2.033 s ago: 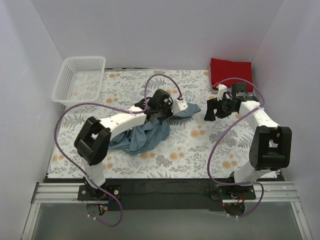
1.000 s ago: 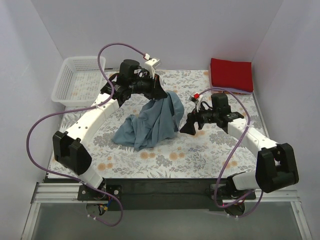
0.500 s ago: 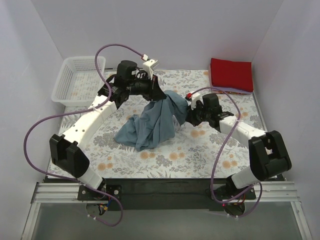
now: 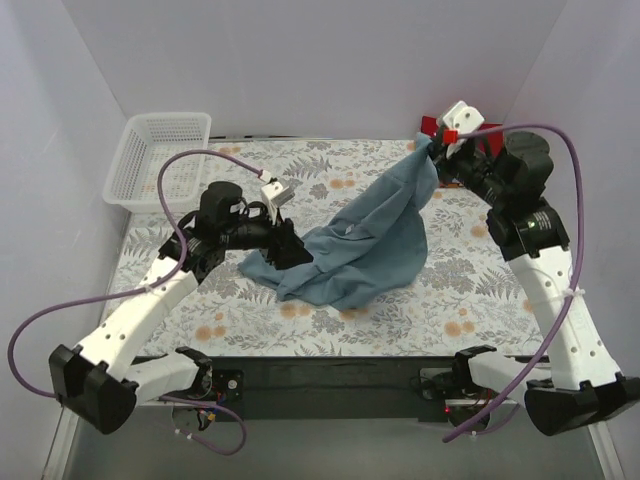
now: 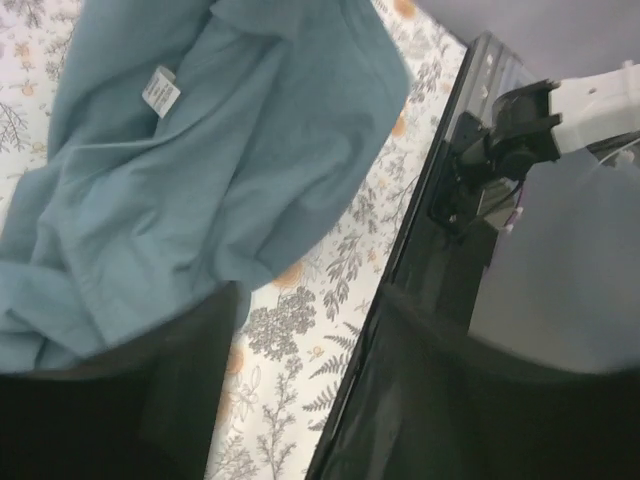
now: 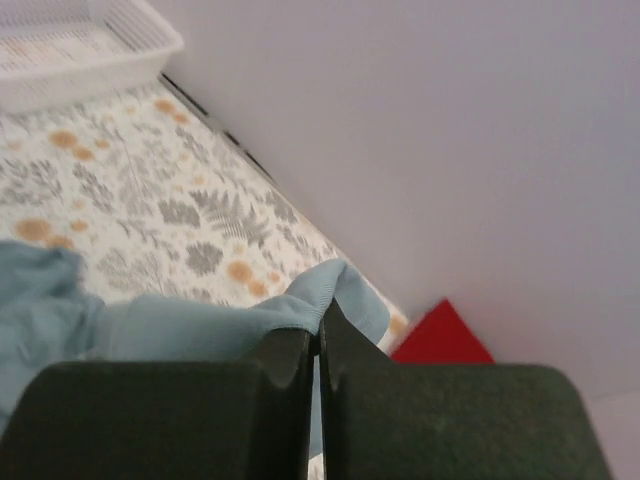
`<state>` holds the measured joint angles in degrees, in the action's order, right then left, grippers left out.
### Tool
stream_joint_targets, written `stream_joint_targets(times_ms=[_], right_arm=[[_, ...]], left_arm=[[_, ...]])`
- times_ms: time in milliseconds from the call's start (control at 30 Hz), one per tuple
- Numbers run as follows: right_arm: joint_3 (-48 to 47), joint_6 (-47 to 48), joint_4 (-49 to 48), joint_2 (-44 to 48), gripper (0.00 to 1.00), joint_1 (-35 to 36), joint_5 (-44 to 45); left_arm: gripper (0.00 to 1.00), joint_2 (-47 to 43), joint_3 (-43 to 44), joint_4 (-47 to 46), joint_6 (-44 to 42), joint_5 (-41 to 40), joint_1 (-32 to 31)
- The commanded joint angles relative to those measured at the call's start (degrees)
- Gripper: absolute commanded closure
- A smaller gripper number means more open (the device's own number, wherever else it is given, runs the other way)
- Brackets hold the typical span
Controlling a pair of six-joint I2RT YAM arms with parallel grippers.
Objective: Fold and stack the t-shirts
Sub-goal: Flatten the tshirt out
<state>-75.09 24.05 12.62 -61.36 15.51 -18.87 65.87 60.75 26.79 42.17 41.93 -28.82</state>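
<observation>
I see the t-shirt (image 4: 370, 240) as a plain, dusty slate-blue with a small white label (image 5: 158, 90). The folded shirt (image 6: 445, 335) is a bright, plain red. The tablecloth (image 4: 460, 290) is white, printed with grey leaf sprays and orange blossoms. The basket (image 4: 160, 150) is white mesh. My left arm (image 4: 140, 305) and right arm (image 4: 555, 300) are white with black joints and purple cables (image 4: 545, 128). The walls (image 4: 300, 60) are pale grey-lavender.

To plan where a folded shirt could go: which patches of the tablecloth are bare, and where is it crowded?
Bare: the far strip between basket and blue shirt; the near-right patch between that shirt and the right arm. Crowded: the middle, where the shirt hangs from the right hand.
</observation>
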Motion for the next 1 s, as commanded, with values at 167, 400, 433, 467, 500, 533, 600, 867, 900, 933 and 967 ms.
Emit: stream_joint_targets(times_ms=[167, 400, 433, 467, 500, 533, 600, 867, 900, 933, 967], right_arm=[[-15.17, -4.1, 3.82, -17.55, 0.99, 14.18, -5.12], [-15.96, -4.01, 0.3, -21.6, 0.99, 27.54, 3.65], [-16.31, -4.19, -0.22, -22.04, 0.99, 28.25, 3.76], [-16.66, -4.19, -0.4, -22.57, 0.99, 28.96, 3.84], [-16.84, -4.1, -0.41, -22.75, 0.99, 30.27, 4.02], [-16.84, -3.93, -0.49, -22.92, 0.99, 31.07, 4.89], [-15.71, -2.0, -0.75, -23.19, 0.99, 33.78, 7.26], [-15.0, 0.37, -0.23, -23.19, 0.61, 36.53, 17.8], [-13.87, 1.95, 0.9, -22.49, 0.54, 35.13, 18.6], [-12.9, 2.4, 1.52, -21.53, 0.45, 33.81, 18.61], [-11.84, 2.66, 2.57, -19.34, 0.3, 32.15, 17.74]], left_arm=[[0.21, -8.39, -0.9, -7.35, 0.89, -2.9, 0.43], [0.18, -1.89, -0.81, -19.83, 9.41, -6.43, 0.43], [0.18, -0.84, -0.64, -20.63, 10.29, -6.51, 0.43], [0.18, -0.13, -0.81, -21.33, 12.39, -6.77, 0.43], [0.18, 1.01, -0.9, -22.55, 13.19, -7.3, 0.43], [0.17, 1.19, -1.07, -23.26, 14.07, -8.0, 0.43], [0.17, 1.72, -1.95, -25.28, 16.26, -7.74, 0.52], [0.93, -0.29, -5.38, -20.03, 16.46, -13.02, 4.37], [1.0, -1.0, -5.64, -15.58, 15.32, -12.32, 5.6], [1.0, -1.7, -6.25, -12.93, 10.61, -11.36, 8.23], [1.0, -3.18, -6.69, -10.29, 7.34, -9.87, 9.3]])
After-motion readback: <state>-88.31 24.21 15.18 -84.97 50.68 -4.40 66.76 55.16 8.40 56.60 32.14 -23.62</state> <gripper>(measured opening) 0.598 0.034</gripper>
